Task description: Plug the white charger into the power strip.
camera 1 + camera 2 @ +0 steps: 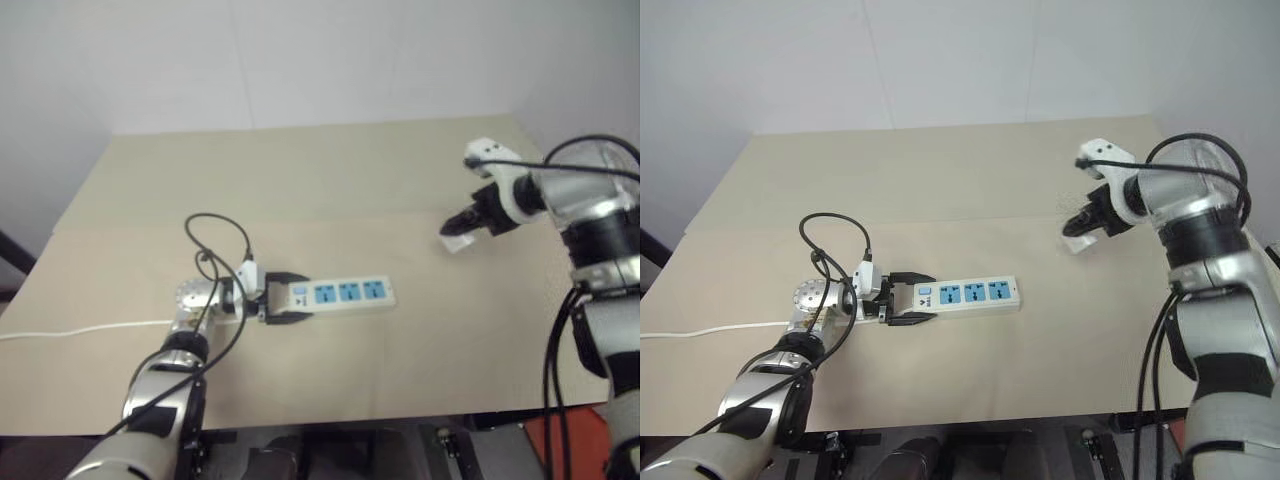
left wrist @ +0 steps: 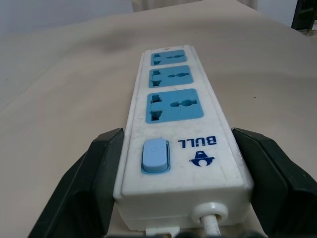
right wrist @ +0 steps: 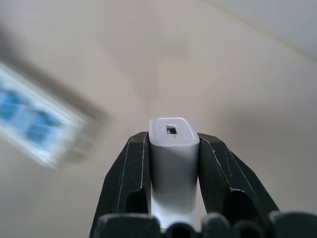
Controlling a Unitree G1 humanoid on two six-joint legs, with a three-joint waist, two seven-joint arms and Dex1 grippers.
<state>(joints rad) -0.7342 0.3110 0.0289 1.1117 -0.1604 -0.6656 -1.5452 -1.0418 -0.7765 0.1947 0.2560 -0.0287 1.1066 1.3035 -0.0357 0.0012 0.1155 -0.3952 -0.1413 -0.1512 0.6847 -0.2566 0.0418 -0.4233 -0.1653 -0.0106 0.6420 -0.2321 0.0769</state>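
Beige tabletop [image 1: 330, 190], backed by a plain white wall [image 1: 300, 60]. On it lies the strip [image 1: 343, 293], flat, nearer the front edge than the back and about midway from left to right, its length roughly parallel to the front edge. Three blue sockets [image 2: 174, 104] face up in a row; the switch [image 2: 156, 155] sits at the end toward the table's left edge, and the cord [image 1: 90, 329] runs from that end off the left side.

Left gripper [image 1: 284, 299] — clamped on the switch end of the strip, one black finger [image 2: 91, 181] against each long side, as the left wrist view shows plainly.

Right gripper [image 1: 462, 223] — raised above the table near the right edge, well apart from the strip. It is clenched on the charger [image 3: 173, 158], which is pinched between both fingers, with the end bearing a small rectangular port pointing out past the tips. The charger is off the table surface.
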